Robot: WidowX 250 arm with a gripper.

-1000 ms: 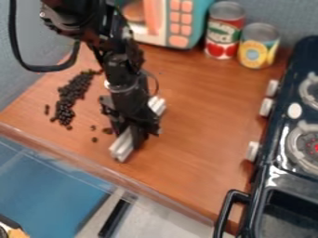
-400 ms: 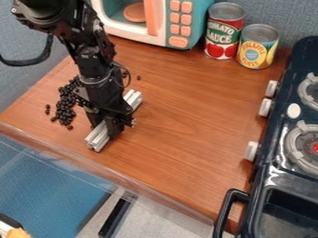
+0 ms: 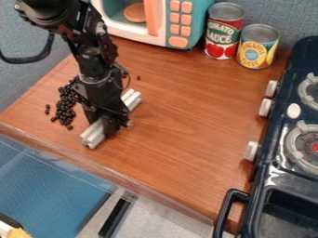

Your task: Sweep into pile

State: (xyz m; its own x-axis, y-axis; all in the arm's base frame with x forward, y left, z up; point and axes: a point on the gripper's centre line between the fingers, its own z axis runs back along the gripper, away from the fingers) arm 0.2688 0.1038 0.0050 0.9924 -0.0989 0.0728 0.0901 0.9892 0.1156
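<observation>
The gripper hangs low over the left part of the wooden counter, shut on a light grey ribbed bar. The bar lies slantwise at the counter surface, its ends showing at the lower left and upper right of the gripper. Just left of the gripper is a pile of small black beans, drawn out in a band from upper right to lower left. Part of the pile is hidden behind the arm. A single bean lies apart, right of the arm.
A toy microwave stands at the back, with a red can and a yellow can to its right. The black toy stove lines the right side. The counter's front edge slants across the lower left.
The gripper and bar have moved left towards the beans, then shifted slightly further left. Loose beans formerly between bar and pile no longer show there.
</observation>
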